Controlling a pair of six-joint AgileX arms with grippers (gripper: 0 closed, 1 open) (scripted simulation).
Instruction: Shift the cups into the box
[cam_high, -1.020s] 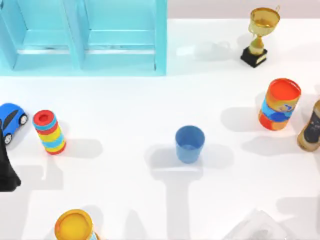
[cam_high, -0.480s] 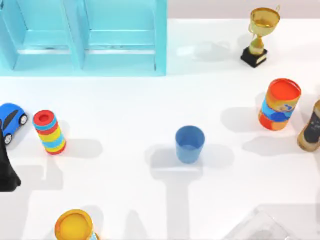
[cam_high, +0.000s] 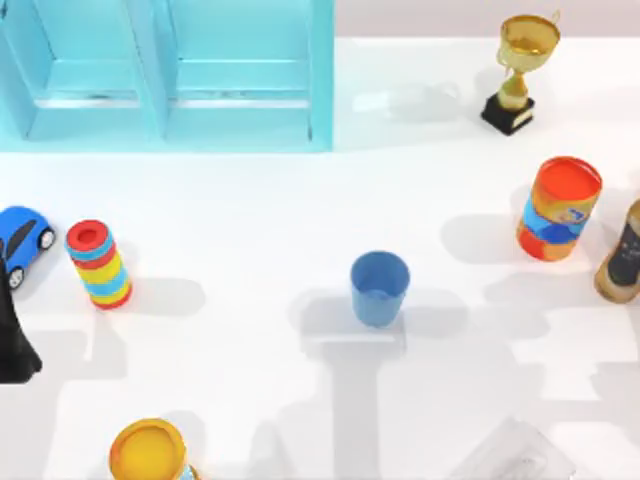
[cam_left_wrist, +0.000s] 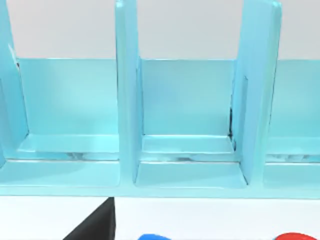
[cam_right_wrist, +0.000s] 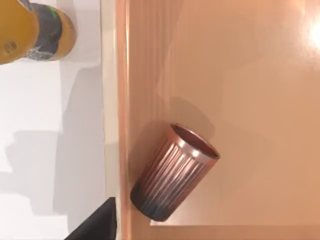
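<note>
While the shadows on the desk (cam_high: 250, 200) to the right of the blue cup (cam_high: 380, 288) slid over the last second, the blue cup itself stayed exactly where it was, upright and alone in the open middle. I took that shifting shade to mean my right arm was travelling overhead, well to the right of the blue cup.

My right wrist camera looked down into the tan box (cam_right_wrist: 240, 75). The ribbed reddish-brown cup (cam_right_wrist: 172, 172) sat inside it, close against one wall and leaning as I saw it, free of any grip. I could not tell whether my right fingers were spread or closed. The brown bottle (cam_right_wrist: 30, 30) stood just outside that box wall, and it also stood at the desk's edge far right of the blue cup (cam_high: 625, 255).

So I judged one cup delivered and one left. The orange-and-blue can was the next to fetch, with the blue cup on its left.

My left arm (cam_high: 14, 340) sat parked far to the left of the blue cup, facing the teal rack (cam_left_wrist: 190, 100).
</note>
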